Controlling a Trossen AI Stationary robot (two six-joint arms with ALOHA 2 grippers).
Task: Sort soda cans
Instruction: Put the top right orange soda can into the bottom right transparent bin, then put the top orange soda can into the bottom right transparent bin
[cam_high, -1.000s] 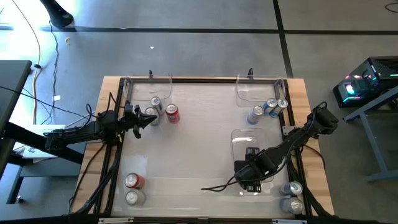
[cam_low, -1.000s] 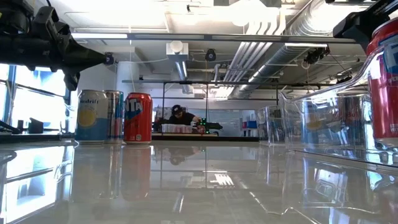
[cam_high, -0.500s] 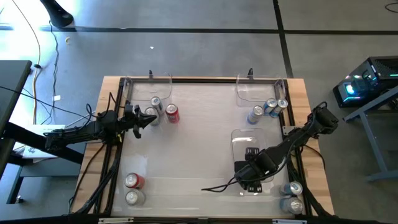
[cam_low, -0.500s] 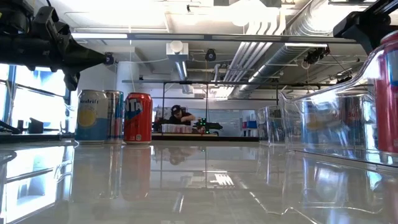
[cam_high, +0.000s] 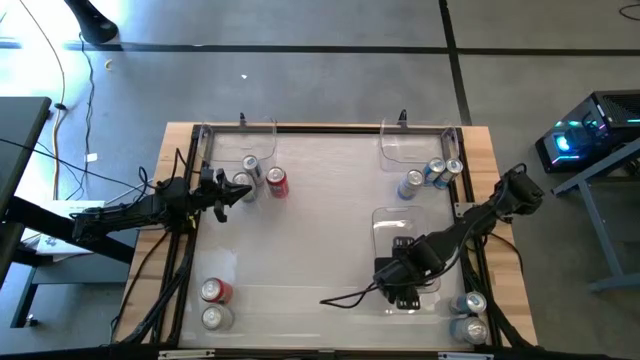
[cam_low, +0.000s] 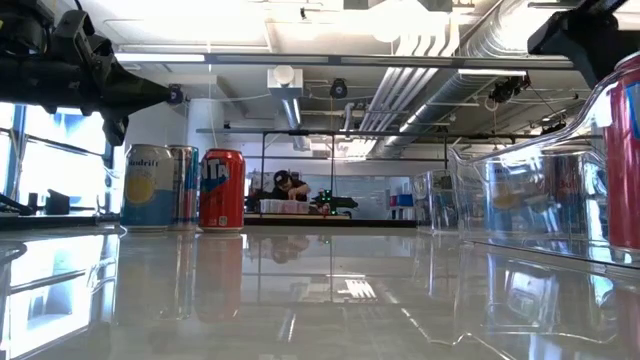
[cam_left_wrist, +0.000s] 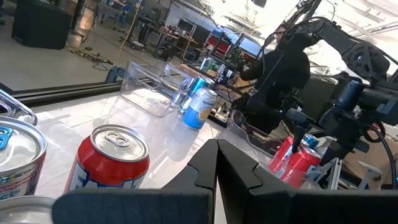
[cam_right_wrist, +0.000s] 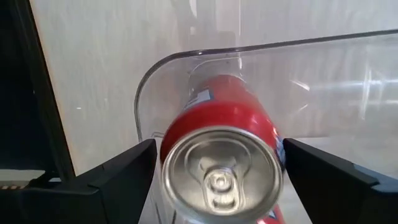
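red can (cam_low: 627, 150) cut off at frame edge

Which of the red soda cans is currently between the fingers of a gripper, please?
The red can inside the clear bin near the table's right front: it sits between the right gripper fingers. Another red can is in the same bin; the others stand free at the left rear and left front.

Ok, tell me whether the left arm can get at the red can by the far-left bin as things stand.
Probably yes. The left gripper sits just short of the cluster, and the red can stands upright outside the clear bin. A silver-topped can stands between them, so it would likely need to come around that.
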